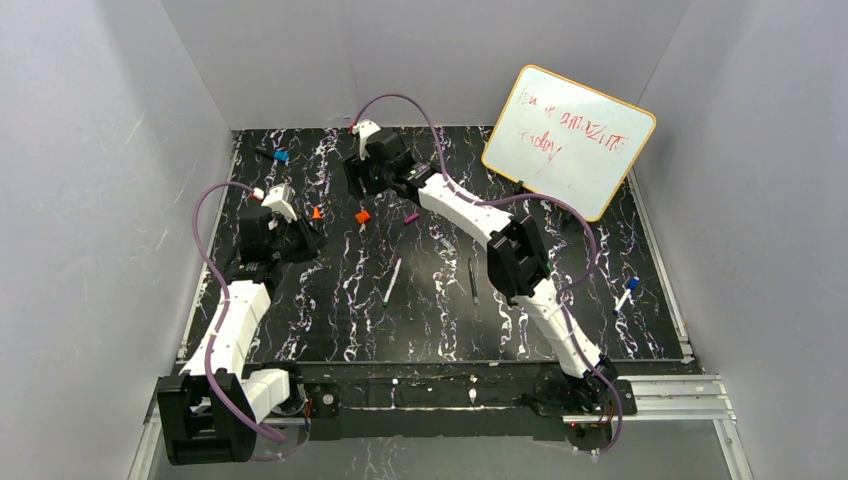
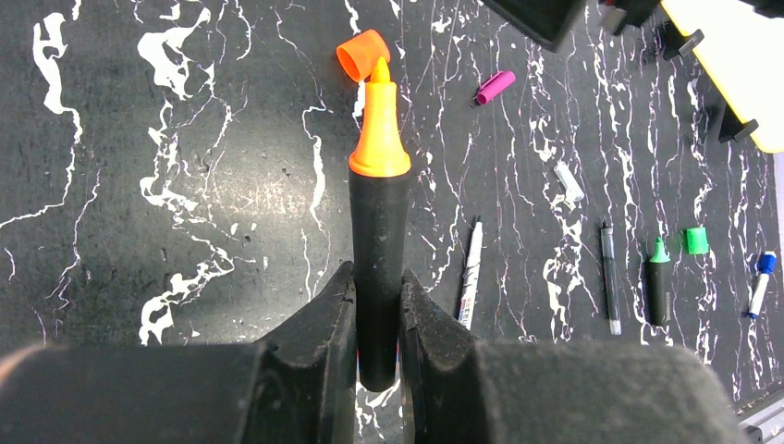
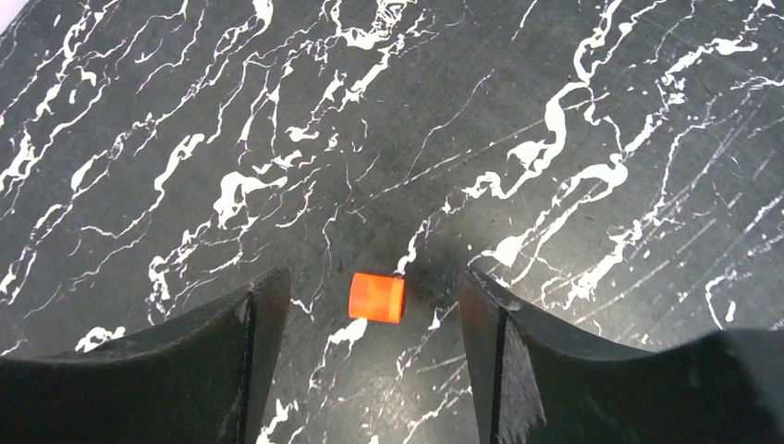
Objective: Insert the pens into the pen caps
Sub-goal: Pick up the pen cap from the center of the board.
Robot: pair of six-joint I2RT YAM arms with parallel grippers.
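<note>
The left end effector [image 2: 377,310] was clamped on a black marker [image 2: 379,222], its orange tip pointing away over the table [image 2: 139,111]; the right end effector [image 3: 370,282] stood open, held above the table, short of an orange cap [image 3: 377,297] lying on it; elsewhere lay a purple cap [image 2: 495,87], white pen [image 2: 471,273], dark pen [image 2: 607,277], green marker [image 2: 657,282] and green cap [image 2: 695,240].

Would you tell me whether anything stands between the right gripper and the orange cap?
Nothing visible does: the cap lies alone on the bare table, beyond and below the right gripper's open fingers, touching neither.
</note>
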